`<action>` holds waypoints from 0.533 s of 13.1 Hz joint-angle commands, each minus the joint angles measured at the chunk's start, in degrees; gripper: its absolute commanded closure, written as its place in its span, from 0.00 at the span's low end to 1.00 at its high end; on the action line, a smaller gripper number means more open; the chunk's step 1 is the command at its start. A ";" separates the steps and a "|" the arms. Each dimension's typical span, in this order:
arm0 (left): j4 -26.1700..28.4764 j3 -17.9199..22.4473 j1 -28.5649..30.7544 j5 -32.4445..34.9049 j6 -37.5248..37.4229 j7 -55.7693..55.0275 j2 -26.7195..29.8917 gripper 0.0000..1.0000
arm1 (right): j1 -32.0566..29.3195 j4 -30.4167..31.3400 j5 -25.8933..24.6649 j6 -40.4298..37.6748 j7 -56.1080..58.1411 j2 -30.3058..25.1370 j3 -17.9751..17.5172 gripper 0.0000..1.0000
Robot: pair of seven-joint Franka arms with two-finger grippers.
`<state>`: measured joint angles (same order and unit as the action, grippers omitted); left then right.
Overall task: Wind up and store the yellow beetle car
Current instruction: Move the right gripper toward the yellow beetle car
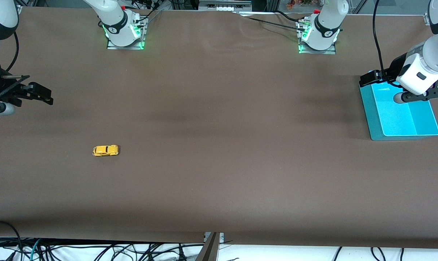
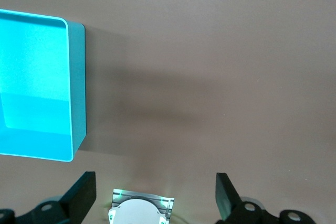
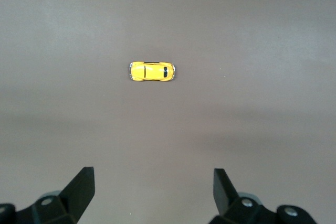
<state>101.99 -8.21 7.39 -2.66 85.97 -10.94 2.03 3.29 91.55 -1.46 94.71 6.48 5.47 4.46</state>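
The yellow beetle car [image 1: 105, 150] lies on its wheels on the brown table, toward the right arm's end; in the right wrist view it [image 3: 151, 71] sits alone on the cloth. My right gripper [image 1: 41, 95] hangs over the table at that end, open and empty [image 3: 152, 192], well apart from the car. The teal bin [image 1: 400, 116] stands at the left arm's end and looks empty [image 2: 37, 82]. My left gripper [image 1: 373, 78] is open and empty [image 2: 155, 195] over the bin's corner.
The two arm bases [image 1: 124, 34] [image 1: 318, 38] stand along the table edge farthest from the front camera. Cables hang below the edge nearest that camera [image 1: 150, 250]. Brown cloth [image 1: 222, 145] covers the whole table between the car and the bin.
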 commanded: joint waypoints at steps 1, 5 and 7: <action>-1.00 0.03 1.39 -1.21 -0.90 0.74 0.17 0.00 | 1.71 -0.32 -0.12 -0.66 0.11 0.33 -0.60 0.00; -1.00 0.03 1.67 -1.64 -0.72 1.18 0.17 0.00 | 6.37 -0.32 -0.03 -0.84 0.02 1.73 -0.60 0.00; -1.00 0.03 1.75 -1.91 -0.72 1.44 0.17 0.00 | 6.91 -0.14 0.23 -1.28 0.55 1.83 -0.60 0.00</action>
<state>101.95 -8.12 8.61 -3.14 85.98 -10.83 2.03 10.08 91.56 -1.45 94.58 6.44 7.42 3.73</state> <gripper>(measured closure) 0.000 0.000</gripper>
